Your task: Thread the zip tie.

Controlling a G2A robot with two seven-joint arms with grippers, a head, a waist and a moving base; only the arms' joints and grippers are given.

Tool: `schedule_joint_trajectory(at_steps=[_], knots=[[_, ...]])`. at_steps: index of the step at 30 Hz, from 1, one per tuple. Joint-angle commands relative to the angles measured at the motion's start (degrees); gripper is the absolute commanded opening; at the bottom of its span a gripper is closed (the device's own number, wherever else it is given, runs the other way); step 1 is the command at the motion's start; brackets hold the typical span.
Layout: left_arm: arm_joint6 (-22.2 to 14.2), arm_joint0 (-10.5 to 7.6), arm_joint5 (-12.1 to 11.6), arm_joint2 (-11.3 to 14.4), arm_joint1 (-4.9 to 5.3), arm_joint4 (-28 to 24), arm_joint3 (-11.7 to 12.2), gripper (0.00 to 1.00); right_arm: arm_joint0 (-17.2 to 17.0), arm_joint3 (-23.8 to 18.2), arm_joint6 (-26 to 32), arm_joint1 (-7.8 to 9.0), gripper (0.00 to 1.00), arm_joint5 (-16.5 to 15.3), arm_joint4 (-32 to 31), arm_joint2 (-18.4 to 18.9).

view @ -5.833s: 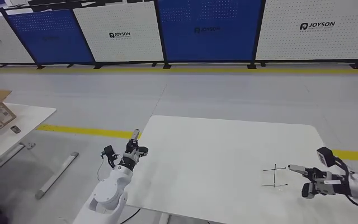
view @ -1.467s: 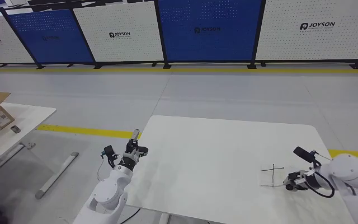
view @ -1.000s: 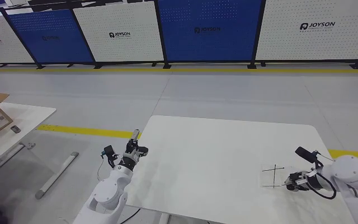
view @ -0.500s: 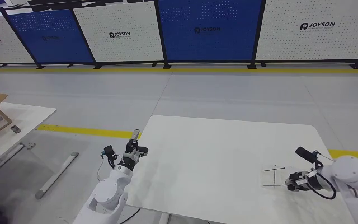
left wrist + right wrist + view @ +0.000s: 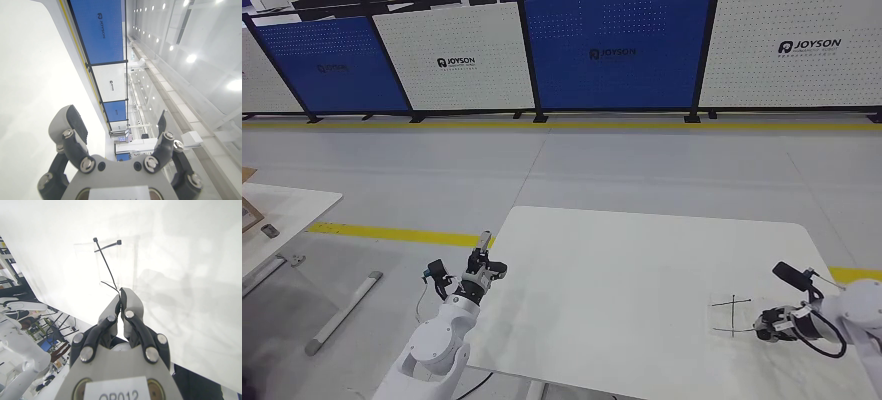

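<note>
The left gripper [image 5: 119,118] is wide open, next to the white desk [image 5: 28,66]. Past the desk stand blue and white boards [image 5: 100,37]. Round lights [image 5: 191,58] shine on the ceiling.

The light is bright and even and comes from above: the round ceiling lamps [image 5: 191,58] appear as white glowing spots with a halo in the left wrist view. The white table [image 5: 642,270] reflects much light. In the right wrist view its surface is almost washed out around the zip tie [image 5: 106,264], and soft grey shadows with unclear borders lie farther on. In the top view the shadows are very faint. Both wrist views stretch things near their edges, like the partition panels [image 5: 98,32].
</note>
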Motion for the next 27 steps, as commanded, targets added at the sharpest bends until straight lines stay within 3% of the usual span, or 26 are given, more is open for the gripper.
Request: schedule_joint_trajectory(at_steps=[1, 8, 18, 27], knots=[[0.0, 0.0, 0.0, 0.0, 0.0, 0.0, 0.0, 1.0, -0.1, -0.3, 0.0, 0.03, 0.0, 0.0, -0.1, 0.2], [0.0, 0.0, 0.0, 0.0, 0.0, 0.0, 0.0, 1.0, -1.8, -2.2, 0.0, 0.3, 0.0, 0.0, 0.9, 3.0], [0.0, 0.0, 0.0, 0.0, 0.0, 0.0, 0.0, 1.0, -7.9, -6.2, -1.3, 0.63, 0.0, 0.0, 9.1, 12.0], [0.0, 0.0, 0.0, 0.0, 0.0, 0.0, 0.0, 1.0, -8.1, -6.3, -1.2, 0.64, 0.0, 0.0, 9.3, 12.2]])
